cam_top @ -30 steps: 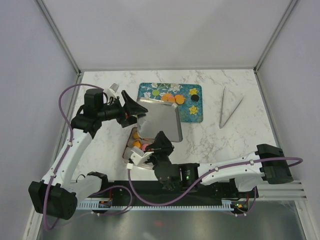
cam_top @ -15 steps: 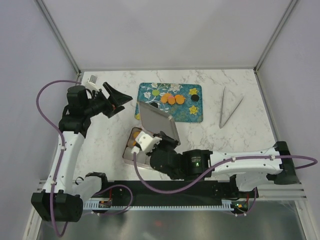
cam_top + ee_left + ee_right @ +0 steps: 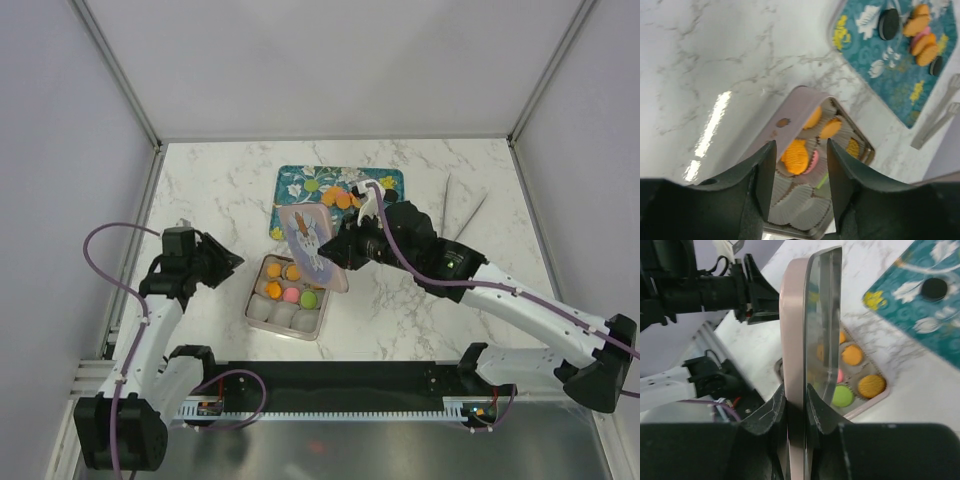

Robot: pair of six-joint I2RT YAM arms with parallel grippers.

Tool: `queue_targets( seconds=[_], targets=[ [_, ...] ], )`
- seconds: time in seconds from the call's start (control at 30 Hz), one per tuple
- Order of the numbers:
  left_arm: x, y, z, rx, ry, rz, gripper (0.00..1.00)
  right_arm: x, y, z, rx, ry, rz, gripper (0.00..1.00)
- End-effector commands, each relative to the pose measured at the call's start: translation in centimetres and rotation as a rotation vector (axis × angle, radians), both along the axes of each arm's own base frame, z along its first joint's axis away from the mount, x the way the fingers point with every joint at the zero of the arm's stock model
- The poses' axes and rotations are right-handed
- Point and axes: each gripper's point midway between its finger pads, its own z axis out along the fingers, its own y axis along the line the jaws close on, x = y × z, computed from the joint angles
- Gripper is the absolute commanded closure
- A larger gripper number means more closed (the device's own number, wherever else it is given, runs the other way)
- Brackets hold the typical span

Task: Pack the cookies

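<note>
The cookies are split between two places. Several orange ones, a pink one and a green one (image 3: pixel 309 298) sit in paper cups in the open tin box (image 3: pixel 252 312). More orange cookies (image 3: pixel 343 199) and a black one (image 3: pixel 888 23) lie on the teal tray (image 3: pixel 393 180). My right gripper (image 3: pixel 343 250) is shut on the pink rabbit lid (image 3: pixel 311 238), holding it tilted over the box's far right corner; in the right wrist view the lid (image 3: pixel 795 330) stands edge-on. My left gripper (image 3: pixel 226 261) hovers just left of the box, open, with nothing between its fingers (image 3: pixel 767 185).
Metal tongs (image 3: pixel 458 216) lie on the marble to the right of the tray. The near row of paper cups (image 3: pixel 805 210) in the box holds nothing. The arms' base rail runs along the table's near edge.
The right arm has swung from the near side round to the right, turning the lid's pink face up. The left arm has pulled back toward the near left, its jaws narrower.
</note>
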Motion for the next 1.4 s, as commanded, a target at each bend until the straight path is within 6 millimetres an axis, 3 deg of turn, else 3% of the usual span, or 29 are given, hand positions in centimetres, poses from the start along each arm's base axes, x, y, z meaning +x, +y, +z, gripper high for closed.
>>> queue_targets(
  seconds=[0.0, 0.03, 0.1, 0.13, 0.17, 0.2, 0.27, 0.4, 0.53, 0.9, 1.17, 1.27, 1.37],
  targets=[
    [0.0, 2.5, -1.1, 0.073, -0.021, 0.132, 0.5, -2.4, 2.8, 2.2, 0.32, 0.187, 0.186, 1.0],
    [-0.6, 2.6, -2.5, 0.076, 0.008, 0.139, 0.58, -2.1, 2.6, 1.1, 0.331, 0.207, 0.171, 1.0],
    [-1.0, 2.7, -3.7, 0.067, 0.036, 0.164, 0.67, -1.3, 2.3, 1.5, 0.4, 0.227, 0.139, 1.0],
    [-1.4, 2.6, -4.7, 0.056, 0.05, 0.175, 0.77, -1.1, 2.1, 0.5, 0.412, 0.255, 0.125, 1.0],
    [-1.6, 2.6, -5.2, 0.048, 0.058, 0.18, 0.82, -1.0, 2.1, 1.4, 0.475, 0.262, 0.124, 1.0],
    [-2.1, 2.4, -6.1, 0.041, 0.075, 0.177, 0.9, -0.7, 1.5, 0.7, 0.488, 0.278, 0.103, 1.0],
    [-2.1, 2.1, -6.5, 0.02, 0.076, 0.182, 0.97, -0.2, 1.0, 0.7, 0.524, 0.286, 0.081, 1.0],
    [-2.8, 1.5, -7.9, 0.009, 0.102, 0.179, 0.98, 0.5, -0.2, 1.0, 0.624, 0.31, 0.033, 1.0],
    [-4.0, -0.6, -9.0, 0.002, 0.129, 0.125, 0.98, 0.9, -1.0, -0.4, 0.65, 0.343, -0.009, 1.0],
    [-5.8, -5.4, -8.6, -0.067, 0.113, 0.025, 0.98, 1.6, -2.1, -2.7, 0.68, 0.385, -0.042, 1.0],
    [-5.8, -9.6, -7.3, -0.138, 0.06, -0.121, 0.98, 2.7, -2.6, -4.6, 0.657, 0.419, -0.067, 1.0],
    [-5.8, -10.2, -6.8, -0.123, 0.053, -0.148, 0.98, 2.9, -2.8, -5.1, 0.661, 0.438, -0.061, 1.0],
    [-5.3, -8.5, -6.7, -0.03, 0.052, -0.099, 0.98, 3.0, -2.9, -5.9, 0.659, 0.466, -0.059, 1.0]
  ],
)
